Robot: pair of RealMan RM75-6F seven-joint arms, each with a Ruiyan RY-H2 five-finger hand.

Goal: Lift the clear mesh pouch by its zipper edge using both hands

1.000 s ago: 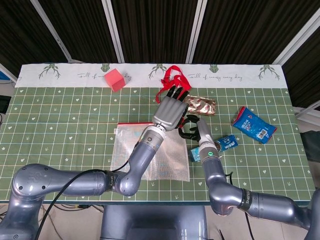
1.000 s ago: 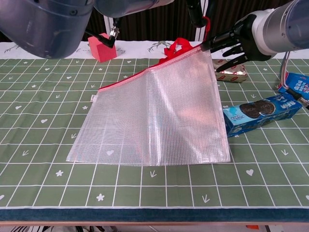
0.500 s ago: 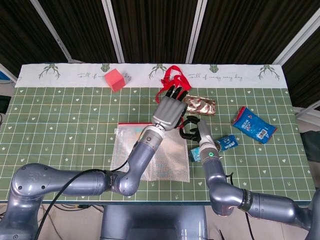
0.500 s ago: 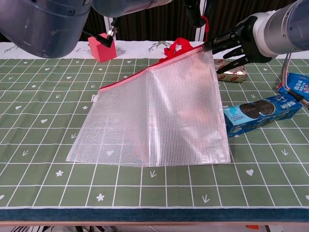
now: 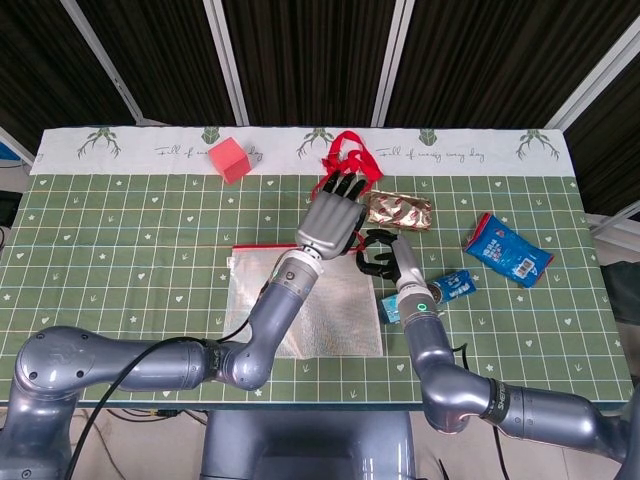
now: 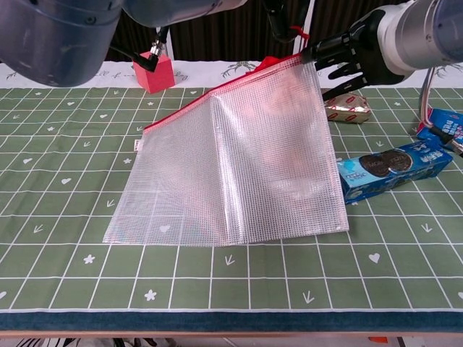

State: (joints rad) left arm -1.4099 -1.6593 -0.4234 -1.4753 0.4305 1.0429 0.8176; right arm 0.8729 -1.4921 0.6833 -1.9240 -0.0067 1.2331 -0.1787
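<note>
Chest view first: we see the clear mesh pouch (image 6: 231, 166) tipped up on the table (image 6: 65, 144), its red zipper edge (image 6: 217, 90) rising from low on the left to a raised corner at upper right, while its bottom edge rests on the green checked cloth. At that raised corner the right robot hand (image 6: 347, 58) has dark fingers (image 6: 334, 45) closed in against the pouch's top, and we read it as pinching the zipper edge there. Just above the same corner, dark fingertips of the left robot hand (image 6: 278, 18) reach down to the zipper; whether they actually clamp it, we cannot tell from here.

From the head view, the left robot hand (image 5: 328, 222) hangs over the pouch's far edge with its fingers stretched out flat and together, and the right robot hand (image 5: 382, 255) sits just beside it, fingers curled.

Right of the pouch lies a blue cookie box (image 6: 391, 170), its near end beside the pouch's right edge. Beyond the pouch we spot a gold foil packet (image 5: 400, 210), a red ribbon (image 5: 345, 155) and a red cube (image 5: 229, 159); well right of the pouch, a blue snack bag (image 5: 507, 249).
</note>
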